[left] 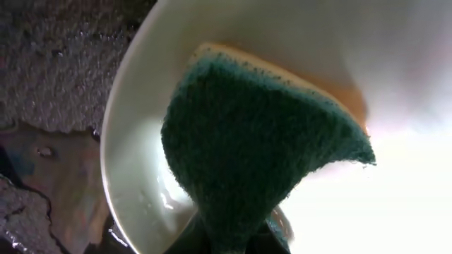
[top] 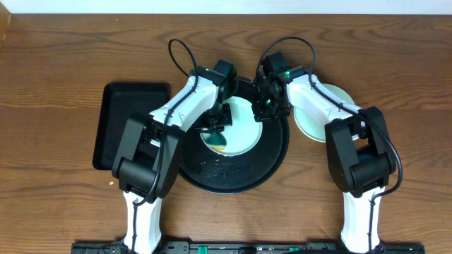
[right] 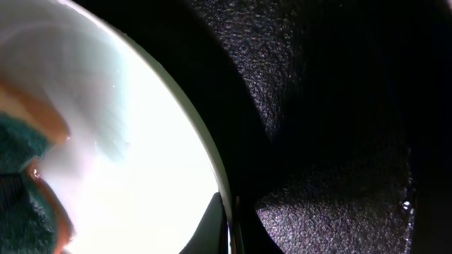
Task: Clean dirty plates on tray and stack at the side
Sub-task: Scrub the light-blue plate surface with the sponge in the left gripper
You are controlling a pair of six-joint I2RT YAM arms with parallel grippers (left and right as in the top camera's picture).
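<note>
Sponge against plate is the relation your coming wipe turns on. The green scouring sponge with a yellow backing point(left: 261, 155) is pinched at its narrow end by your left tool point(top: 215, 129), whose jaws are pressed tight on it. Its long axis runs out from the tips over the well of the pale teal round shallow plastic plate point(top: 244, 127), green face toward the wrist camera and the yellow layer showing along the far edge. It appears to rest on the plate's left-centre, though the exact contact is hidden. The plate lies inside the large round black tray point(top: 233, 180), toward its far half, so the unwiped surface lies to the right of the sponge. Your left arm reaches in from the left, forearm angled across the tray rim and wrist tipped down onto the plate. Your right tool point(top: 265, 107) is at the plate's far right edge, and the right wrist view shows its jaws closed on the rim, one tip above and one below, bracing the plate. Your right arm bends in from the right, passing over a pale cream round plate point(top: 314, 127) that sits on the wooden table point(top: 56, 85) just beside the tray. The left arm is therefore the one placed to sweep, I judge toward the pinched rim.
</note>
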